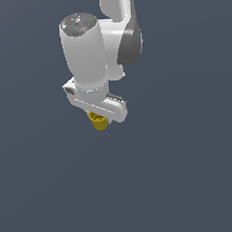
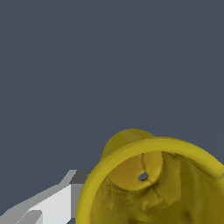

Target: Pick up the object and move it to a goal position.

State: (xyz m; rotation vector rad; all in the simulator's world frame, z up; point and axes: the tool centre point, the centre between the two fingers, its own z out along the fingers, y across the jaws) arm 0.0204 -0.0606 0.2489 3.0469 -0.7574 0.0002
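The mustard-yellow cup filled the lower part of the wrist view, its rimmed mouth turned toward the lens and a small hole visible deep in its tapered base. A pale finger of the gripper ran in beside the rim, touching or very nearly touching the cup's outer wall.

From the exterior view, the white Panda arm hung over a plain dark grey surface, with the cup tucked directly beneath the hand and only partly showing below it (the hand's body hid the rest). The cup appeared to be clamped between the jaws rather than resting on anything, since it sat tight under the hand, mouth up toward the wrist camera. That reading is a judgement: the second finger was out of sight in both views, and no shadow or contact line settled whether the cup had cleared the surface.

The near-vertical approach looked chosen to suit the cup's shape, the fingers pinching across the wall near the rim. No goal marker could be seen, so the carry to the goal seemed yet to be completed.
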